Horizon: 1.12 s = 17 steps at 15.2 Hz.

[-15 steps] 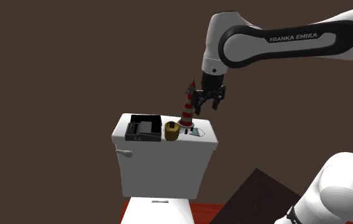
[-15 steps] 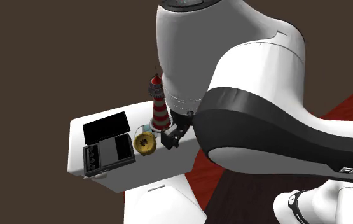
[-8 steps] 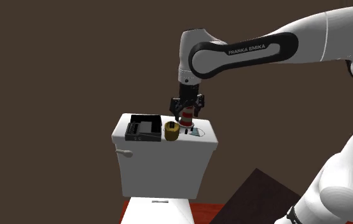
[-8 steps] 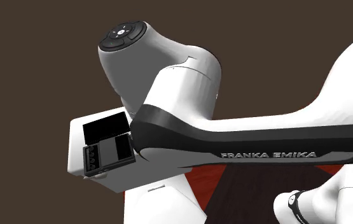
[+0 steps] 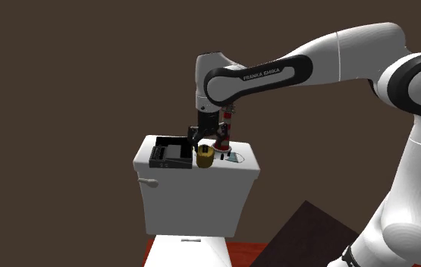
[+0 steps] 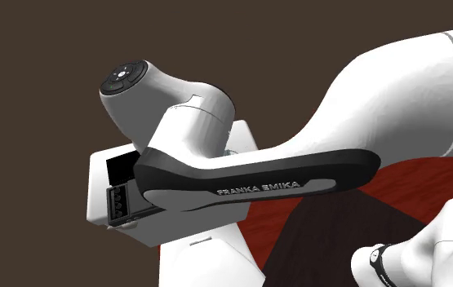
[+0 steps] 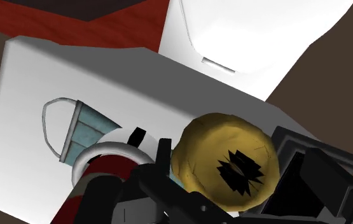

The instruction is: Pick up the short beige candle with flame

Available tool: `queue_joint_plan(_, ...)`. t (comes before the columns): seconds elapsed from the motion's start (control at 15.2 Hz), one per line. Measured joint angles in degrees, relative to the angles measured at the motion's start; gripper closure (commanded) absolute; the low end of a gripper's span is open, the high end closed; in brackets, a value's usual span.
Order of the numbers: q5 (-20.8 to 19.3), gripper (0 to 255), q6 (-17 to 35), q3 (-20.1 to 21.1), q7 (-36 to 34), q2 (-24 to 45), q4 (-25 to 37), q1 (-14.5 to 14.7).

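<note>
The hand [image 5: 205, 142] hangs just above the golden candle [image 5: 205, 157] on the toilet tank [image 5: 193, 199]. Apart or together, I cannot tell.

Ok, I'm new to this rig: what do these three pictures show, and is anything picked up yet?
It is one white robot arm with a black gripper. The shoulder view is from a fixed camera beside its base; the second exterior view looks from another side, with the arm close in front; the wrist view rides on the hand, looking down past the gripper. The surface is a white toilet tank lid. On it are a black box, a short yellowish candle, a red-and-white striped lighthouse and a pale blue face mask. The gripper hangs close over the candle, which sits on the lid, not lifted.
</note>
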State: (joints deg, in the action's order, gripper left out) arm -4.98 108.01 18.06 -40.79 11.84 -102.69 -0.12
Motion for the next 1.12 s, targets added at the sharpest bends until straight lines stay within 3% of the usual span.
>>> queue_joint_plan(0.26, -0.3, 0, 2.5, -0.1, -0.4, 0.8, -1.8, 0.1)
queue_joint_plan(0.33, -0.4, 255, 2.9, -0.1, -0.4, 0.9, -2.0, 0.1)
queue_joint_plan(1.12, -0.3, 255, 2.3, -0.1, -0.3, 0.7, -1.7, 0.0)
